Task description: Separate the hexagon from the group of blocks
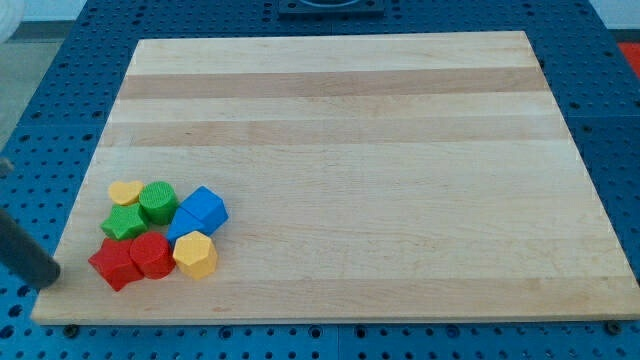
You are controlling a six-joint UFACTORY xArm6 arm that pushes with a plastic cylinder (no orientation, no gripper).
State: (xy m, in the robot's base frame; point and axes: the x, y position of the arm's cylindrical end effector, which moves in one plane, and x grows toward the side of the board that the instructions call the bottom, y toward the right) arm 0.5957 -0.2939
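Note:
A tight group of blocks sits at the board's bottom left. The yellow hexagon [195, 254] is at the group's lower right, touching a red round block [152, 255] on its left and a blue block [183, 225] above it. A blue cube [206, 208] is above that. A red star [113, 263], a green star [125, 222], a green round block [157, 201] and a yellow heart [125, 192] make up the left side. My tip [50, 273] is at the board's left edge, left of the red star and apart from it.
The wooden board [380, 150] lies on a blue perforated table [620, 130]. The rod [22, 248] comes in slanted from the view's left edge. The board's bottom edge is close below the group.

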